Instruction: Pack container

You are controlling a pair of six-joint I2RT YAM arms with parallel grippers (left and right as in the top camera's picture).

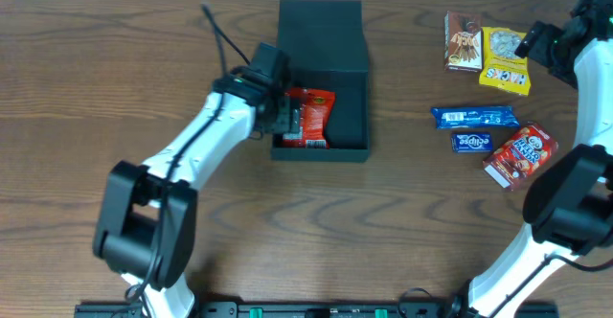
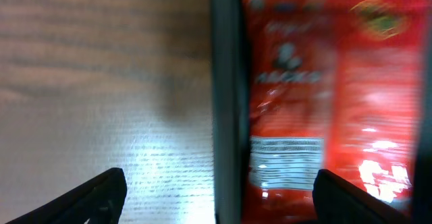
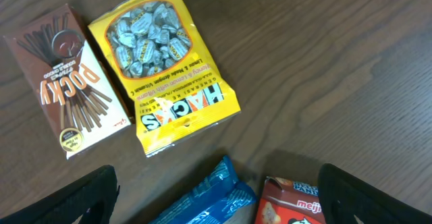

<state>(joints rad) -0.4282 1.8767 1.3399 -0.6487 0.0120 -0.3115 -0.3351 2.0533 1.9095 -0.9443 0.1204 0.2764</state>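
Left pincer (image 2: 219,183) spread astride container (image 2: 226,82) wall, wrist-view-only; right pincer (image 3: 217,173) spread near Hacks bag (image 3: 162,69).

One container (image 1: 323,35), one red packet (image 1: 308,117), one Pocky box (image 1: 464,40), one Hacks bag (image 1: 505,59), two blue packets (image 1: 474,117) (image 1: 471,143), one red box (image 1: 520,155), my two arms (image 1: 192,150) (image 1: 594,98)

The left arm (image 1: 192,144) and right arm (image 1: 592,88) had white link shells between bulky black joints — all rounded. A thin black cable (image 1: 218,33) trailed from the left wrist.
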